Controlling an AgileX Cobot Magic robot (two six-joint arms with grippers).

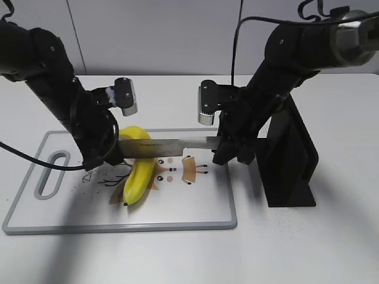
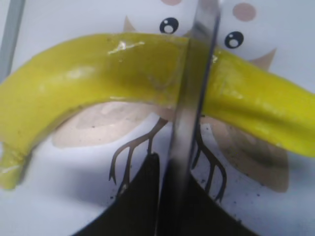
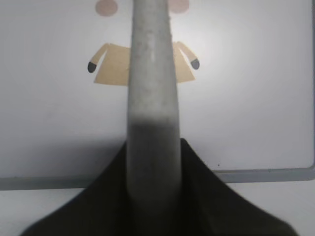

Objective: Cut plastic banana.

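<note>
The plastic banana (image 1: 139,174) lies on the white cutting board (image 1: 207,201), its dark tip toward the front. A steel knife (image 1: 172,145) is held level across the banana's upper part. My right gripper (image 1: 222,145) is shut on the knife's handle end. My left gripper (image 1: 112,151) is shut on the blade's tip end. In the left wrist view, the blade (image 2: 194,98) runs out from the jaws (image 2: 179,167) and crosses the banana (image 2: 98,69) near its middle, touching it. In the right wrist view, the knife's grey back (image 3: 151,73) runs out from the jaws (image 3: 152,147) over the board (image 3: 256,98).
A black knife stand (image 1: 290,160) is on the white table just right of the board, behind my right arm. The board has a handle slot (image 1: 52,174) at its left end and cartoon prints (image 1: 192,170) by the banana.
</note>
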